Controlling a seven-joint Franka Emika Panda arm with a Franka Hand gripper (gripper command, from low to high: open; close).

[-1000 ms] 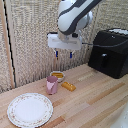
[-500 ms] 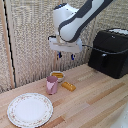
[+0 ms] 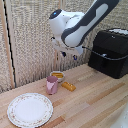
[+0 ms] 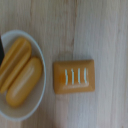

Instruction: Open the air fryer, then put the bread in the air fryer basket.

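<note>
The black air fryer (image 3: 111, 52) stands at the exterior view's right with its drawer pushed in. Its handle and basket do not stand out from the dark front. The bread (image 3: 68, 86), a small golden-orange piece, lies on the wooden table beside the pink cup. In the wrist view the bread (image 4: 74, 76) lies flat with white stripes on top. My gripper (image 3: 69, 55) hangs in the air above the bowl and bread, left of the air fryer. Its two dark fingers are apart and hold nothing.
A pink cup (image 3: 52, 84) stands just left of the bread. A white bowl (image 3: 57, 75) with yellow-orange pieces sits behind it; the wrist view shows the bowl (image 4: 20, 75) too. A patterned plate (image 3: 29, 109) lies at the front left. A slatted wall runs behind.
The arm has swung toward the exterior view's right, nearer the air fryer. Bread, cup, bowl and plate have not moved.
</note>
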